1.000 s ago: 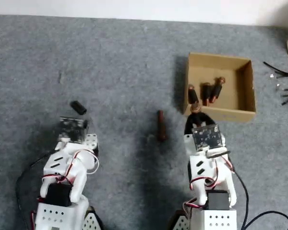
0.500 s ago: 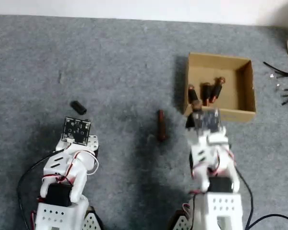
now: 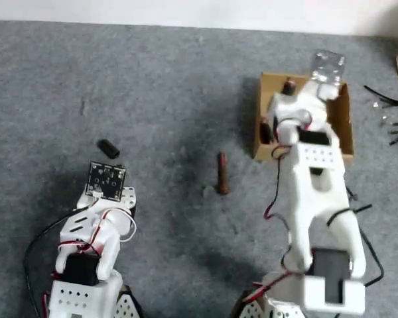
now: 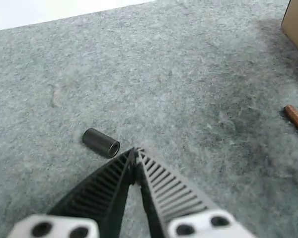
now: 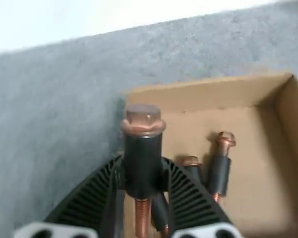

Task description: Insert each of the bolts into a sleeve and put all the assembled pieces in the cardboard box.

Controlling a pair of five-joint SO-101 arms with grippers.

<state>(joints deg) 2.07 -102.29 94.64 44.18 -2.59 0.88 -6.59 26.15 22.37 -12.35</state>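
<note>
The right gripper point(image 5: 141, 173) is clamped on a black sleeve with a copper bolt through it point(image 5: 142, 144), over the brown cardboard box point(image 3: 348, 129) at the upper right of the high view. To finish well, it should sink past the box wall toward bare floor beside the assembled pieces point(image 5: 219, 166) lying inside, then let go. The left gripper point(image 4: 136, 154), jaws together, sits just beside a loose black sleeve point(image 4: 101, 143). A bare copper bolt point(image 3: 221, 173) lies mid-frame on the grey desk point(image 3: 152, 79).
</note>
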